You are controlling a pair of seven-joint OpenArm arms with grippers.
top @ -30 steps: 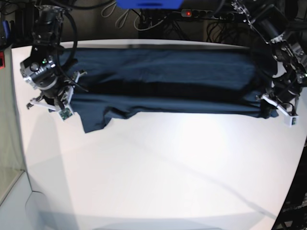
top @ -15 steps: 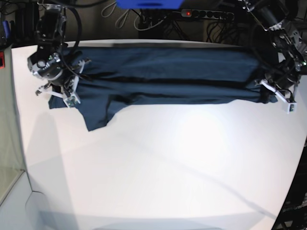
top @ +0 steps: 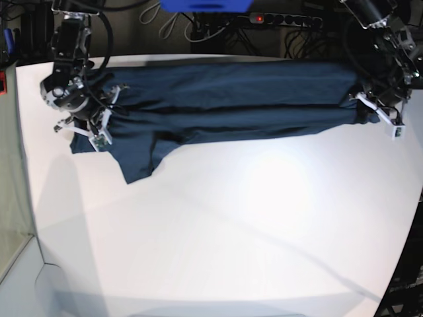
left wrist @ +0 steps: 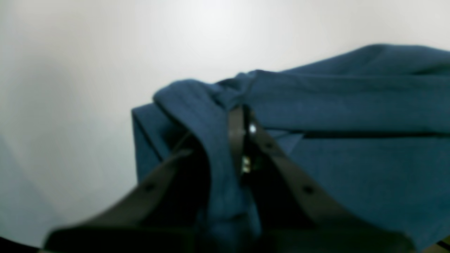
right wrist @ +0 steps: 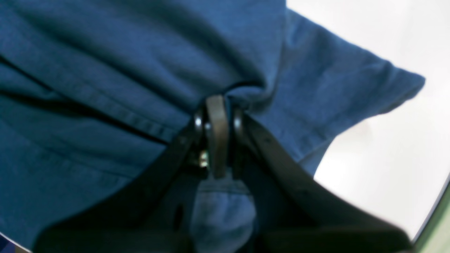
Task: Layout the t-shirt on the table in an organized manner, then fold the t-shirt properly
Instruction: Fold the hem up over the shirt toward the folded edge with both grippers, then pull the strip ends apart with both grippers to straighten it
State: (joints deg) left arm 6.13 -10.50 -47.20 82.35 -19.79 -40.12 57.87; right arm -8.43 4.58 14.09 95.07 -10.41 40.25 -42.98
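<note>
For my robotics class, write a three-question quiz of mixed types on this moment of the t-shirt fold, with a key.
1. True or false: the left tool is shut on the t-shirt.
2. Multiple choice: in the base view, where does a loose sleeve hang out of the stretched band of cloth? A) near the right tool; B) near the left tool; C) at the middle.
3. Short answer: what colour is the table under the shirt?

Key:
1. True; fabric is pinched between its closed fingers.
2. A; the flap droops toward the camera by the right tool.
3. White.
</note>
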